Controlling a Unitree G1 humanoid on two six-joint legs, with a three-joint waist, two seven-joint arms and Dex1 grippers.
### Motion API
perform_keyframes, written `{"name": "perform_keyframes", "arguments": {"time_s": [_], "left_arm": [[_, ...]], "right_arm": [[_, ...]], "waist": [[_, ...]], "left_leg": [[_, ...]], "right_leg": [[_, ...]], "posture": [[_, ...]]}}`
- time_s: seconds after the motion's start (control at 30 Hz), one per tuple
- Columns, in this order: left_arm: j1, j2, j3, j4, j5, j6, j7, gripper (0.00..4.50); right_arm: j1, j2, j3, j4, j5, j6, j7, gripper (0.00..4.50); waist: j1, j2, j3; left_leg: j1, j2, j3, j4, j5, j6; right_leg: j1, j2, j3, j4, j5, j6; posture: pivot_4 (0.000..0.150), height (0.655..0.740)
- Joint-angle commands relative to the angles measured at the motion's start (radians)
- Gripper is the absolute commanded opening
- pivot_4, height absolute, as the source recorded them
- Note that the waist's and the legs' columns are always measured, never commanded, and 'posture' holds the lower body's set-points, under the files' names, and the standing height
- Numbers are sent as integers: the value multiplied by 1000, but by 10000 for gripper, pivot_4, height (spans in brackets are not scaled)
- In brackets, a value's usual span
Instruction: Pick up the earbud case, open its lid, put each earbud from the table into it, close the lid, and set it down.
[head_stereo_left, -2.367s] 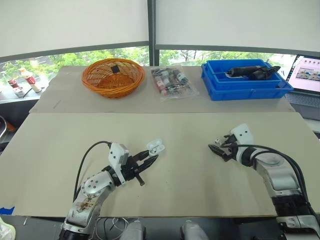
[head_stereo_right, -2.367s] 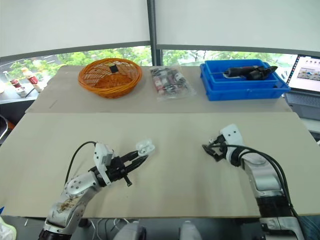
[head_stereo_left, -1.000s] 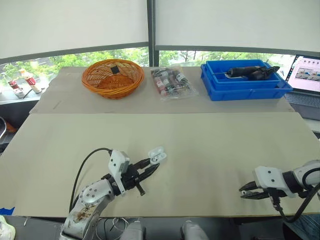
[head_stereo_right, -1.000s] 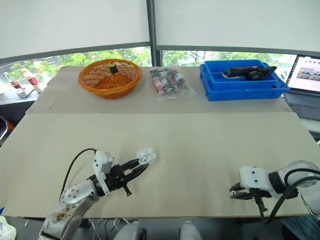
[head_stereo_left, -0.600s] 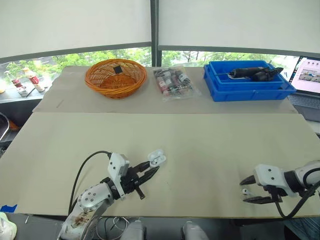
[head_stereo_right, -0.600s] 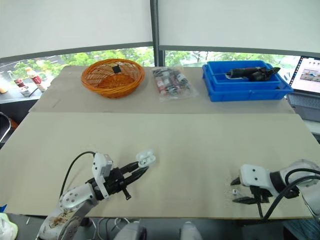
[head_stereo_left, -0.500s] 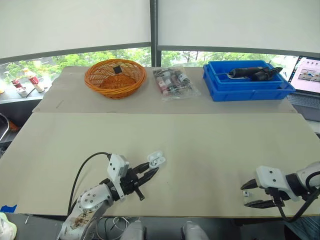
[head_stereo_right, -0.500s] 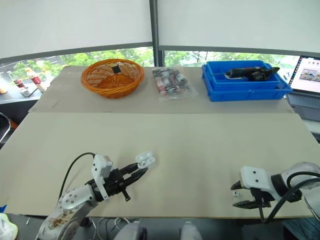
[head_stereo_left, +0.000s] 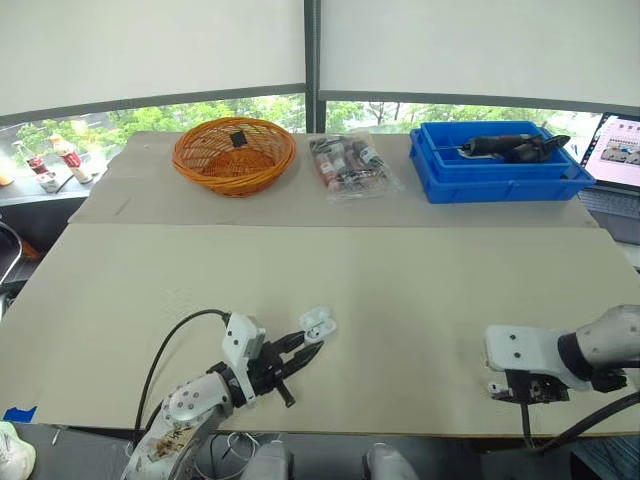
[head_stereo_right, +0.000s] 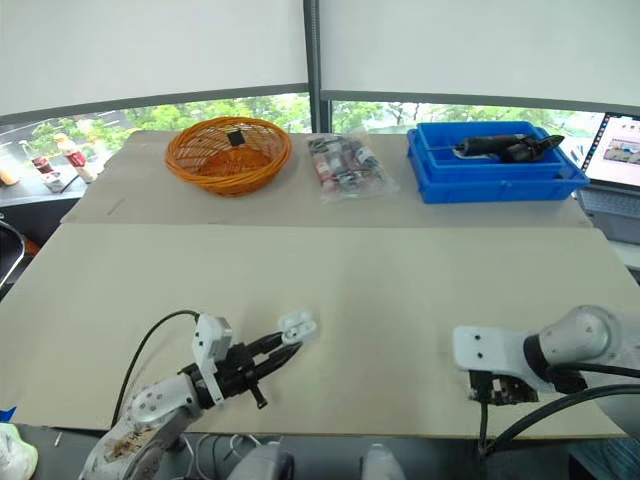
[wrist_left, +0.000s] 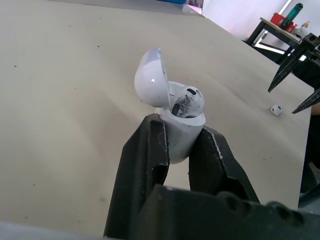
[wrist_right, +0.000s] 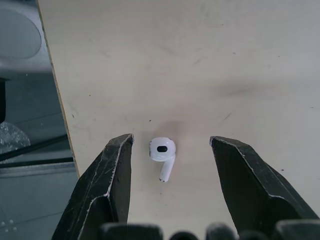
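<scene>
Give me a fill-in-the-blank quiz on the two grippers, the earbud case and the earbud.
The left gripper is shut on the earbud case, whose lid is ____. The right gripper is open, and the earbud lies on the table ____ its two fingers. The orange basket sits to the ____ of the blue bin.
Missing words: open; between; left.

The white earbud case (wrist_left: 172, 112), dark-smudged inside, is sitting between 2 black fingers (wrist_left: 142, 165); a white earbud (wrist_right: 162, 151) is lying on the beige table (head_stereo_left: 400, 280). Beyond the case, an orange woven basket (head_stereo_left: 234, 180) and a blue bin (head_stereo_left: 505, 187) are standing.
</scene>
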Motion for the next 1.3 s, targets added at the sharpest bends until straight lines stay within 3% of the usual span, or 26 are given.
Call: {"name": "perform_keyframes", "arguments": {"time_s": [0.03,0.6,0.87,1.13,1.3], "left_arm": [[10,-5,-4,-25,4,-27,10,5462],[12,-11,-14,-5,14,-53,24,5462],[1,-12,-13,7,16,-59,18,5462],[-20,-17,-13,29,14,-72,14,5462],[-73,-27,-7,42,-5,-83,-2,5462]], "right_arm": [[-42,5,36,18,-31,-12,-3,27585],[-99,60,157,106,-38,-6,57,27585],[-116,86,167,120,-53,-2,67,3531],[-150,103,69,79,13,0,53,3539],[-309,336,-24,17,194,95,-74,3538]], "waist": [[-2,0,0],[-5,0,0],[-12,-1,0],[-17,-1,0],[-20,-1,0]], "left_leg": [[0,0,0,0,0,0],[0,0,0,0,0,0],[1,0,0,0,0,0],[1,0,0,0,0,0],[0,0,-1,0,0,0]], "right_leg": [[0,0,0,0,0,0],[0,0,0,0,0,0],[1,0,0,0,0,0],[0,0,0,0,0,0],[0,1,0,1,0,0]], "posture": [[1500,7400],[1500,7400],[1500,7400],[1500,7400],[1500,7400]]}}
